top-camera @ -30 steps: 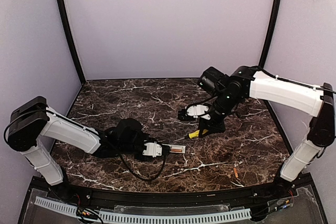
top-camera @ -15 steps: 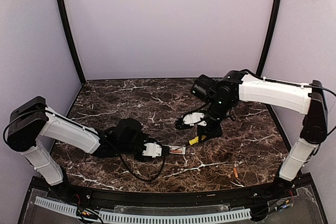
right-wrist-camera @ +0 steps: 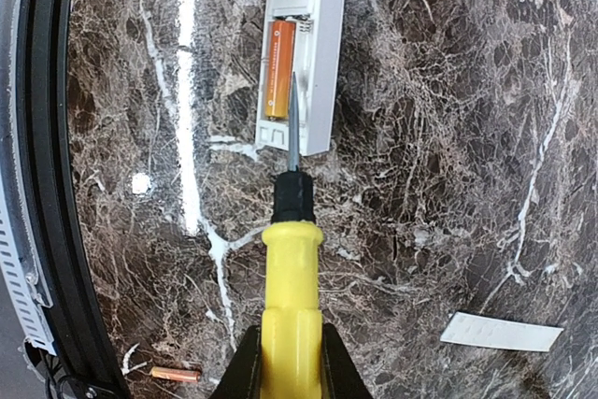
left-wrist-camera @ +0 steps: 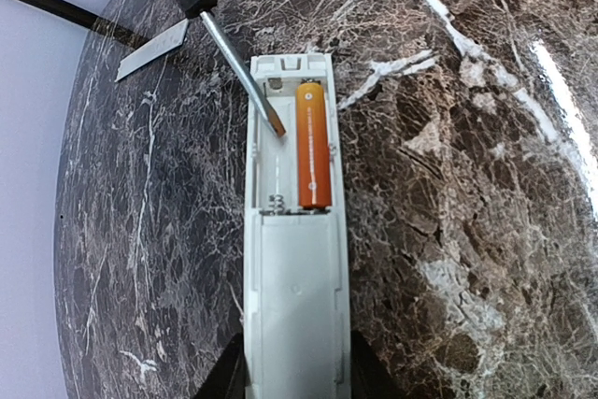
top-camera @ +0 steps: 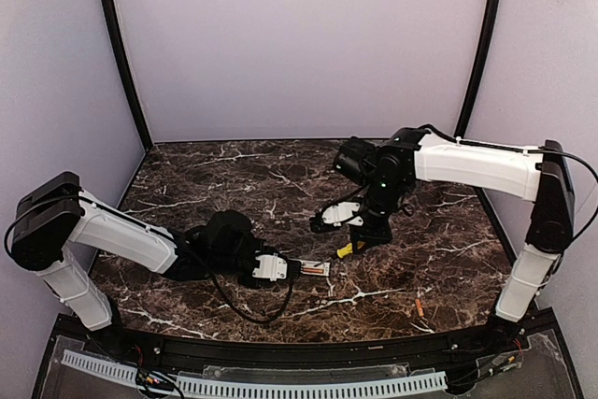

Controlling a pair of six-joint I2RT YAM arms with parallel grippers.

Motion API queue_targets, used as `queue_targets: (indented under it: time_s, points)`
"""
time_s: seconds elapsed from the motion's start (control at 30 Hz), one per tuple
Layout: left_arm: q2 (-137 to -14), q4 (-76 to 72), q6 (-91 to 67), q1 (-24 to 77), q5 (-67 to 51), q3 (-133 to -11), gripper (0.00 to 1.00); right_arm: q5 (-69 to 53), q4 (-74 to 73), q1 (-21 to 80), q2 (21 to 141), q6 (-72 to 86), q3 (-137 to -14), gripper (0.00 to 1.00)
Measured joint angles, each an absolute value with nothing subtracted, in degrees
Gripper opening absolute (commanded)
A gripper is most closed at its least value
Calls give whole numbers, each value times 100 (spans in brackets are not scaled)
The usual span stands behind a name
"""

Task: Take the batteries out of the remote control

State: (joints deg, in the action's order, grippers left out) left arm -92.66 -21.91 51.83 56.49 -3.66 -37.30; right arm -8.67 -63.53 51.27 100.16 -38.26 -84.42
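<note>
— Where is the remote?
— The remote control (left-wrist-camera: 294, 259) lies flat on the counter (left-wrist-camera: 486, 184), bay open and facing up. My left pincer (left-wrist-camera: 297, 378) clamps its near end. One battery (left-wrist-camera: 314, 145) sits in the bay and the slot beside it is empty. A loose battery (right-wrist-camera: 176, 375) lies well apart, near the counter's front edge.
— And the right side?
— My right pincer (right-wrist-camera: 286, 357) is clenched on the yellow handle of the screwdriver (right-wrist-camera: 290, 259). The blade tip is down in the empty slot, just beside the battery. The cover strip (right-wrist-camera: 502, 332) lies off to one side.
— What worries you?
— If I lever too sharply, I judge the battery could spring out and roll off the edge. The blade could also skid and twist the remote out of my left grip.
</note>
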Motion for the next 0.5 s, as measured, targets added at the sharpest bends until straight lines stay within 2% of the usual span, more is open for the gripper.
queue_targets:
  time_s: [0.5]
  points:
    - [-9266, -2088, 5166, 5649, -357, -3730, 0, -814, -6348, 5153, 10154, -3750, -8453, 0]
